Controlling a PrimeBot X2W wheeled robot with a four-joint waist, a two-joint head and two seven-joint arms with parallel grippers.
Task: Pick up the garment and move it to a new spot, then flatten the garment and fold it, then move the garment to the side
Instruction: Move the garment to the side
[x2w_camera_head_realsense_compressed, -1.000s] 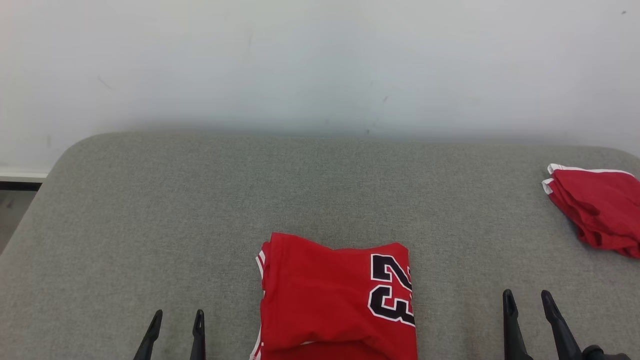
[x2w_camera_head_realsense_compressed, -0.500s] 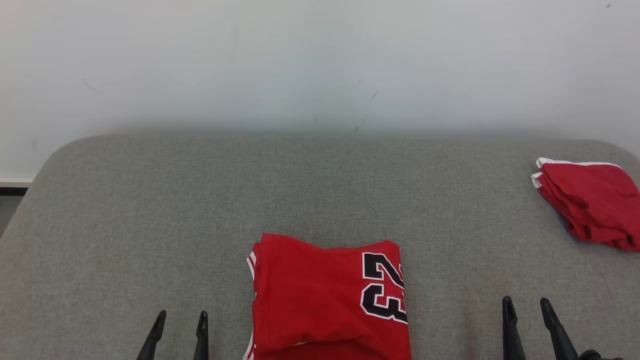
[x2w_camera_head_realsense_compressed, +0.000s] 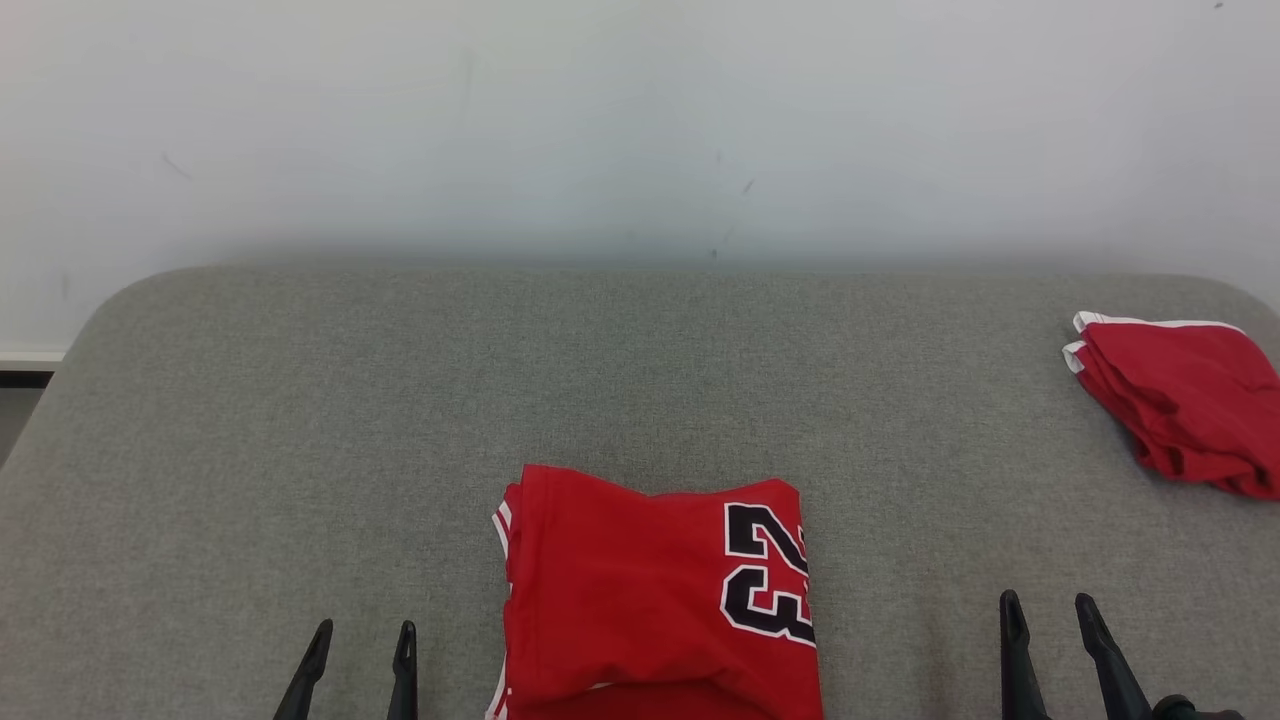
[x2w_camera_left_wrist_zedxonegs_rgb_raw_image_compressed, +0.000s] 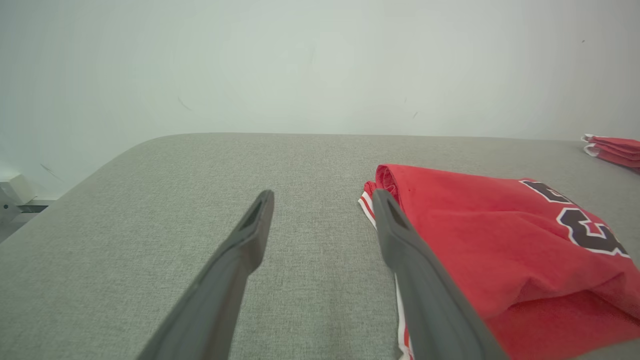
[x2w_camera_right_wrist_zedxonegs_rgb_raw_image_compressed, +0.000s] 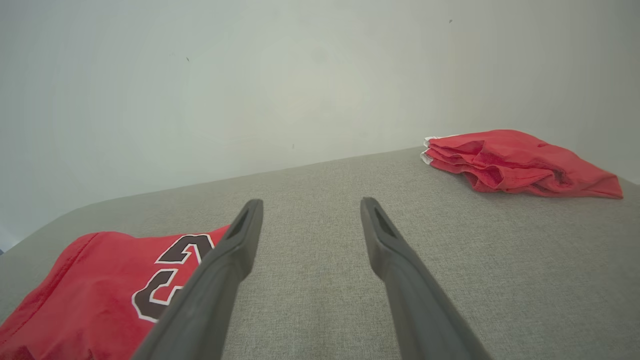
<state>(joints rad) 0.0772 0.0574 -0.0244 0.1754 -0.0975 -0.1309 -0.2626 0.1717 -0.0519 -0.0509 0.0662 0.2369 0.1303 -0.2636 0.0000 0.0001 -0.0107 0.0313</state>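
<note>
Hovering at the near edge of the grey cushion (x2w_camera_head_realsense_compressed: 300, 420), the left gripper (x2w_camera_head_realsense_compressed: 364, 628) and the right gripper (x2w_camera_head_realsense_compressed: 1046, 597) each have their 2 dark fingers spread wide with nothing between them, pointing away from the robot. Between them, closer to the left gripper than to the right, lies the red jersey (x2w_camera_head_realsense_compressed: 640, 590), which I take to be the garment of the task. It rests on the cushion at the near middle as a compact, roughly square packet several layers thick. The black number 23 shows on its right part and white trim peeks out along its left edge. In the left wrist view that gripper's right finger stands just beside the jersey's left edge; whether it touches the cloth I cannot tell. Neither gripper holds the jersey. Judging by its shape, the pick-up, the flattening and the folding look done, though the top layer bulges a little. What seems left is the last step, carrying the packet to the side. Farther off, at the far right of the cushion, a second red bundle (x2w_camera_head_realsense_compressed: 1175, 410) with white trim lies well apart, perhaps marking that side spot. Beyond everything rises the plain pale wall (x2w_camera_head_realsense_compressed: 640, 120).
</note>
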